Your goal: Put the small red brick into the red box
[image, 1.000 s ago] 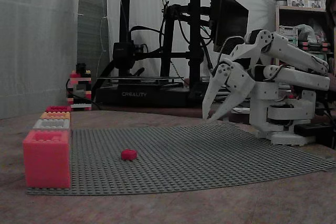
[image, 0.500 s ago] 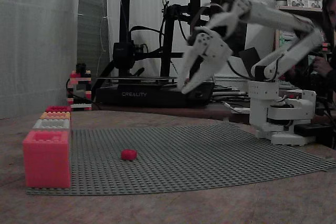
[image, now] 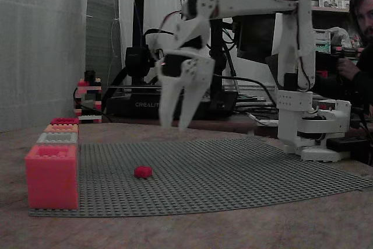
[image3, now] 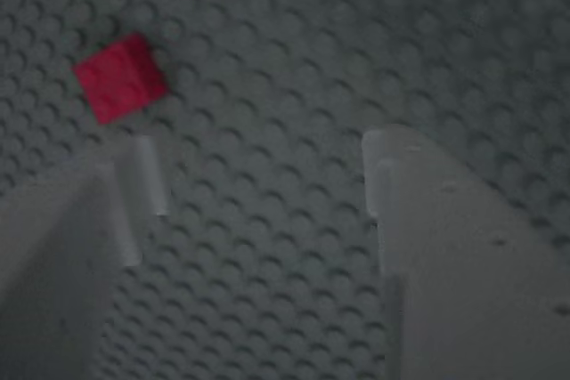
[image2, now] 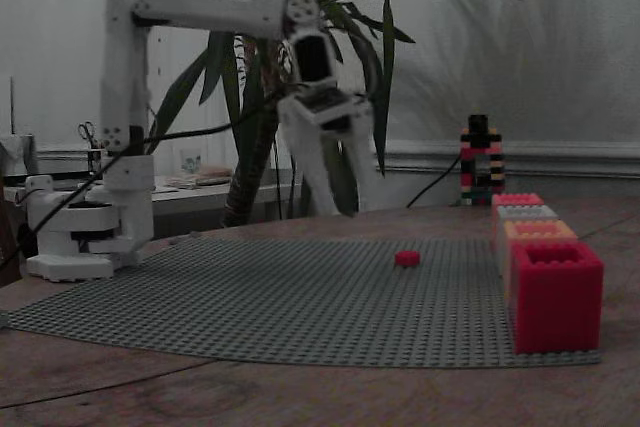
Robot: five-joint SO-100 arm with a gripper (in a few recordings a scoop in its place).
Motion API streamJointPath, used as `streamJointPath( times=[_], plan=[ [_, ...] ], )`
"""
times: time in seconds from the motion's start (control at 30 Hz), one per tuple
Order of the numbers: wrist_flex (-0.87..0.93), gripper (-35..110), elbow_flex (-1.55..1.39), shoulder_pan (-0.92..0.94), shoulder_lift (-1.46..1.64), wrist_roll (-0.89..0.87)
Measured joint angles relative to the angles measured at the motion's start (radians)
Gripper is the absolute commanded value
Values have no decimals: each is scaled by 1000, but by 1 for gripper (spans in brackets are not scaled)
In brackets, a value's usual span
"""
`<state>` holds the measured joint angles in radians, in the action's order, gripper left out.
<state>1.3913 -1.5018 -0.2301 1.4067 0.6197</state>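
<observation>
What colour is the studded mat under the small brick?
Grey; the studded mat shows best in the wrist view, under the small red brick.

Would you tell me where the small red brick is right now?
The small red brick lies on the grey baseplate, right of the box row in a fixed view, below the open end effector.

Hidden, cropped and unclear parts around the gripper

In the wrist view the gripper (image3: 258, 193) is cut by the lower picture edge, so both fingers (image3: 445, 246) show partly, soft and out of focus; the small red brick (image3: 120, 77), up and left of the fingers, is blurred too, its studs not readable. In a fixed view the gripper (image: 175, 125) is smeared by motion. The row of boxes far left of it overlaps: the nearest pink box (image: 52, 176) hides most of those behind, and the red box (image: 64, 121) shows as a thin top strip.
</observation>
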Motion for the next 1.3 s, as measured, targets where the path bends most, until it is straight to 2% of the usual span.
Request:
streamJointPath(
  times=[0.3, 1.07, 1.3],
  plan=[
    [-26, 22, 179, -20, -232, 18],
    [-103, 22, 356, -83, -445, 11],
    [-103, 9, 360, -104, -457, -5]
  ],
)
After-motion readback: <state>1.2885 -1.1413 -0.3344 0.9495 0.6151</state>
